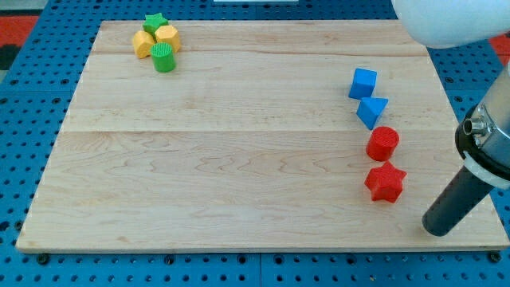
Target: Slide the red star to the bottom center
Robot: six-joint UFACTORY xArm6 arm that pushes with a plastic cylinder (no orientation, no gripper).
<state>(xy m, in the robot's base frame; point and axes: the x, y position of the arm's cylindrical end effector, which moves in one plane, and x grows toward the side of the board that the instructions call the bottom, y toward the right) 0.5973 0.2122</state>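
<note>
The red star (386, 182) lies on the wooden board (239, 159) near the view's lower right. My tip (437, 230) rests on the board to the right of and below the star, apart from it. A red cylinder (382, 143) sits just above the star, close to it.
A blue triangular block (371, 111) and a blue cube (362, 83) stand above the red cylinder. At the view's top left cluster a green star (154, 21), two yellow blocks (166, 36) (143, 45) and a green cylinder (163, 57). The board's right edge is near my tip.
</note>
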